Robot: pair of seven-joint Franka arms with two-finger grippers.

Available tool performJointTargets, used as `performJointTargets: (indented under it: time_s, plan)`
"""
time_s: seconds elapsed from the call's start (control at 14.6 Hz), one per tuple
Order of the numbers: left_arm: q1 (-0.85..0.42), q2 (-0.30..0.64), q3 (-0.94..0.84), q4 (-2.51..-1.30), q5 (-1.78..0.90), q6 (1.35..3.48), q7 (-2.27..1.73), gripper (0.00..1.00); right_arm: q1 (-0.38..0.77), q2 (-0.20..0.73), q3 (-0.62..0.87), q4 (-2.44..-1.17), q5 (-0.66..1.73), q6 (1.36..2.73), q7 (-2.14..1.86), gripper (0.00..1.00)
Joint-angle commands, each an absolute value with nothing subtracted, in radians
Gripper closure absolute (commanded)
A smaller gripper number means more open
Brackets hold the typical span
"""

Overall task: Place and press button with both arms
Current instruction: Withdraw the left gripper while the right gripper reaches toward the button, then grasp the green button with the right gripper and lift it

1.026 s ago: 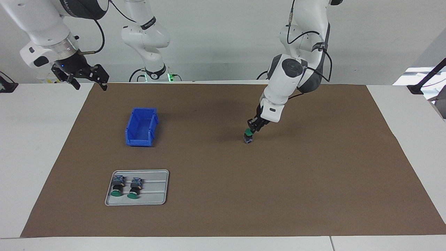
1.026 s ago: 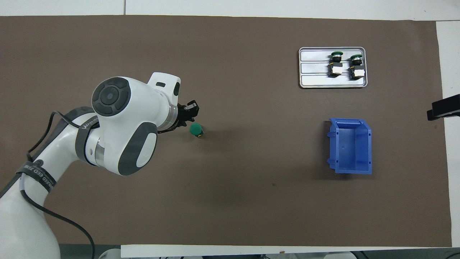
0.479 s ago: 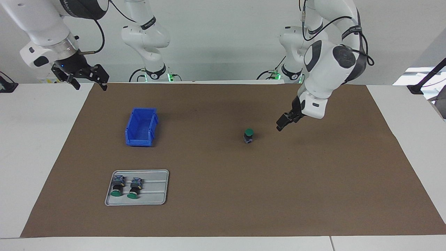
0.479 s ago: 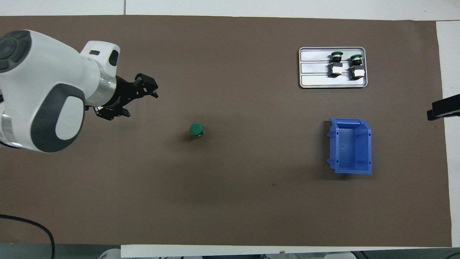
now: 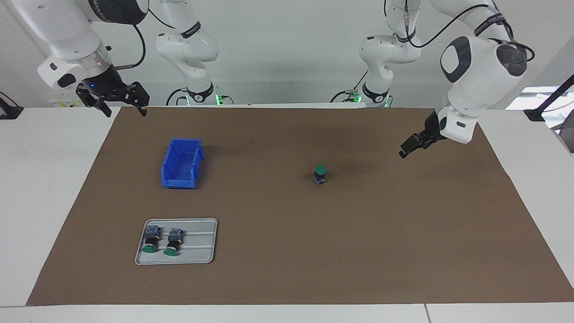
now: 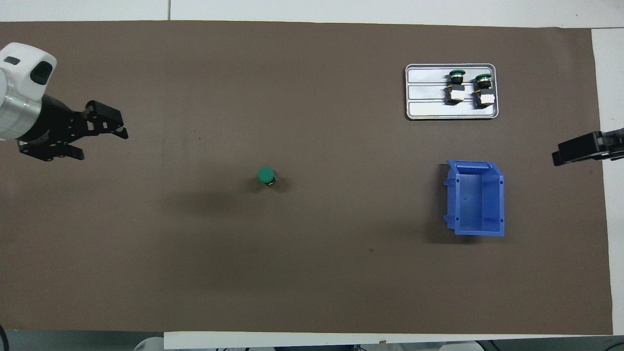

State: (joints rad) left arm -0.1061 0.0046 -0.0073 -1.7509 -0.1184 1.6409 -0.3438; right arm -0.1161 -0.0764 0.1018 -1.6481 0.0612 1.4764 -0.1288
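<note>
One button [image 5: 319, 174] stands upright on the brown mat [image 5: 287, 251], green cap up, near the table's middle; from overhead its cap [image 6: 265, 175] shows as a green disc. Nothing touches it. My left gripper [image 5: 403, 152] hangs open and empty over the mat toward the left arm's end of the table, well clear of the button, and in the overhead view the gripper [image 6: 102, 146] shows its fingers spread. My right gripper [image 5: 125, 112] is raised and open over the mat's edge at the right arm's end, holding nothing.
An empty blue bin [image 5: 181, 163] sits on the mat toward the right arm's end. Farther from the robots, a grey tray [image 5: 202, 251] holds two more green-capped buttons [image 5: 150, 240] lying on their sides. White table [image 5: 40, 188] surrounds the mat.
The left gripper opened, let go of the button and swung up and away toward the left arm's end. The button stays upright where it was set. The right gripper shifted slightly.
</note>
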Motion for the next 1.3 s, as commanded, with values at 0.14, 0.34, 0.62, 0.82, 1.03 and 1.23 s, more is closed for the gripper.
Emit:
performJointTargets:
  time_s: [0.14, 0.34, 0.62, 0.82, 1.03, 1.23]
  plan:
    - [-0.02, -0.035, -0.015, -1.684, -0.075, 1.444, -0.174, 0.0, 0.047, 0.02, 0.256, -1.628, 0.097, 1.607, 0.111, 0.01]
    - [0.0, -0.051, -0.015, -1.689, -0.075, 1.427, -0.169, 0.0, 0.33, 0.232, 0.258, -1.501, 0.068, 1.745, 0.387, 0.01]
    - [0.003, -0.052, -0.015, -1.686, -0.025, 1.431, -0.149, 0.0, 0.518, 0.429, 0.258, -1.43, -0.047, 2.007, 0.548, 0.01]
    - [0.003, -0.058, -0.015, -1.695, -0.018, 1.436, -0.153, 0.0, 0.574, 0.503, 0.259, -1.492, -0.158, 2.101, 0.535, 0.01]
    - [0.003, -0.058, -0.014, -1.7, -0.017, 1.468, -0.15, 0.0, 0.563, 0.509, 0.258, -1.598, -0.156, 2.258, 0.489, 0.01]
    - [-0.005, -0.058, -0.015, -1.712, -0.017, 1.532, -0.152, 0.0, 0.563, 0.546, 0.258, -1.612, -0.17, 2.299, 0.5, 0.01]
